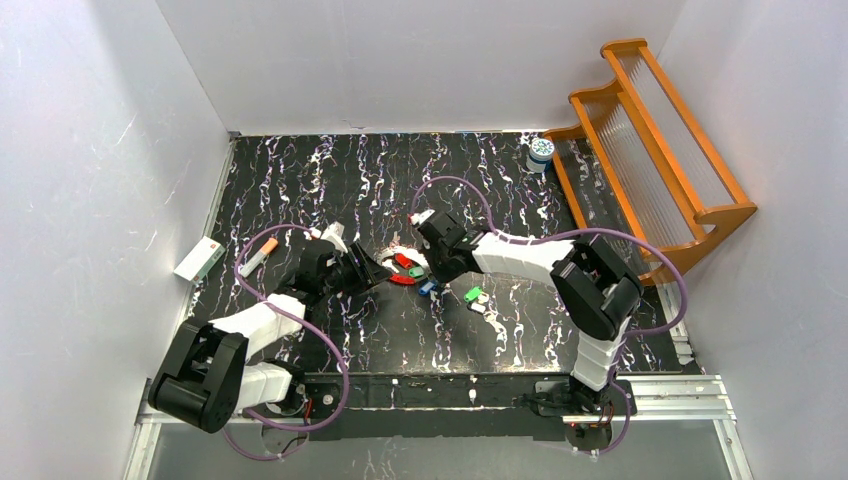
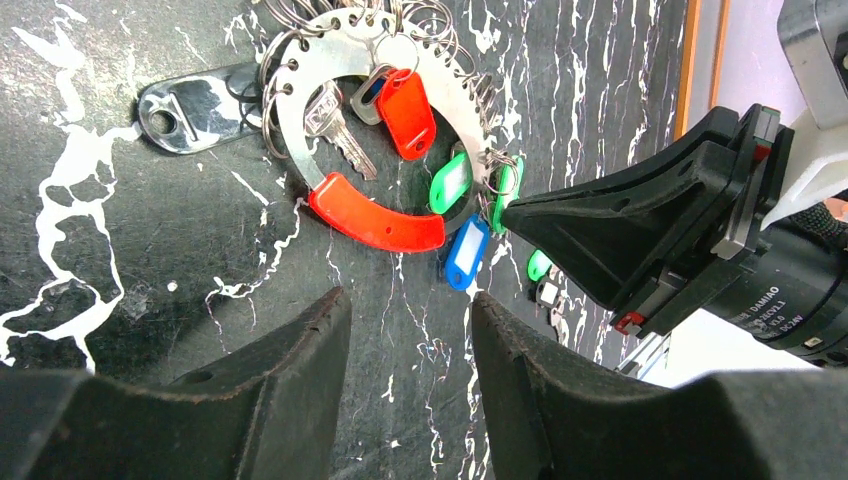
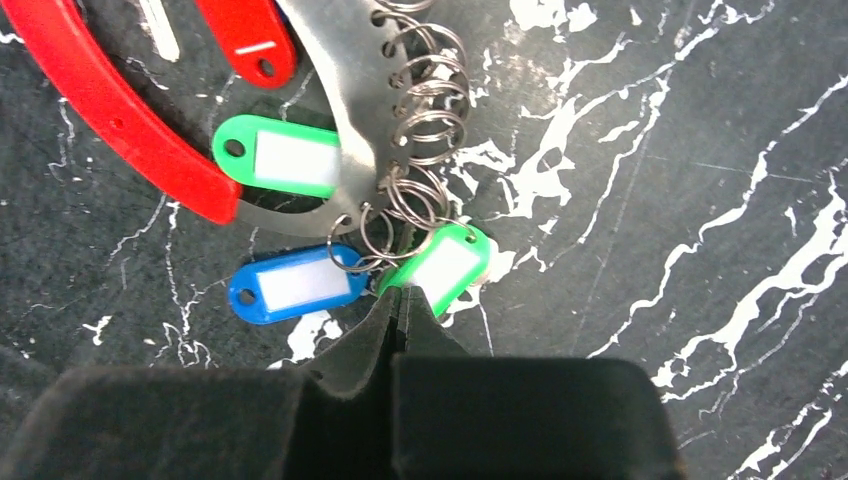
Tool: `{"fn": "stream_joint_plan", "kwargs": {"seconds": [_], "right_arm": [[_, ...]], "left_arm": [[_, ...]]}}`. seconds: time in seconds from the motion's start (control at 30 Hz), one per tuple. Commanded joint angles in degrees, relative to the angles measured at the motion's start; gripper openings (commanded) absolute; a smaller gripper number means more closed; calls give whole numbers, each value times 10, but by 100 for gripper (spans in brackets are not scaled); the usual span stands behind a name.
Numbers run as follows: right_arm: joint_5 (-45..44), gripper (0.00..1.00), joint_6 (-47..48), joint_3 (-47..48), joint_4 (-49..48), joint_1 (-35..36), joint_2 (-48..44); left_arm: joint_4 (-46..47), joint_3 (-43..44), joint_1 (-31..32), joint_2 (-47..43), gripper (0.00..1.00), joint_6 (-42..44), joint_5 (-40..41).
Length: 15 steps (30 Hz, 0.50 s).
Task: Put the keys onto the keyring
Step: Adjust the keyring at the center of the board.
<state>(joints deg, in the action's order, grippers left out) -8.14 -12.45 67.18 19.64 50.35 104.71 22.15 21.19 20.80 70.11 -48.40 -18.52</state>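
Observation:
The keyring (image 2: 296, 140) is a flat metal loop with a red plastic section (image 2: 375, 222) and several small split rings, lying mid-table (image 1: 400, 266). Red (image 2: 405, 110), green (image 2: 450, 182) and blue (image 2: 467, 252) tagged keys hang on it. My right gripper (image 3: 400, 293) is shut on the end of another green key tag (image 3: 445, 262) at the ring's edge, next to the blue tag (image 3: 290, 285). My left gripper (image 2: 410, 310) is open and empty, just short of the ring's red section. A loose green key (image 1: 473, 295) lies to the right.
A white-and-blue jar (image 1: 541, 152) and an orange wooden rack (image 1: 650, 150) stand at the back right. An orange-tipped white stick (image 1: 258, 258) and a white box (image 1: 199, 259) lie at the left. A metal fob (image 2: 190, 110) lies beside the ring.

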Motion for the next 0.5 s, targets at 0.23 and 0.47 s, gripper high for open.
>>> {"fn": "stream_joint_plan", "kwargs": {"seconds": [0.23,0.47], "right_arm": [[-95,1,3,-26,25,-20,-50],[28,31,-11,-19,-12,-52,-65]], "left_arm": [[-14,10,1,16,46,4,-6],[-8,4,1,11,46,-4,-5]]}}
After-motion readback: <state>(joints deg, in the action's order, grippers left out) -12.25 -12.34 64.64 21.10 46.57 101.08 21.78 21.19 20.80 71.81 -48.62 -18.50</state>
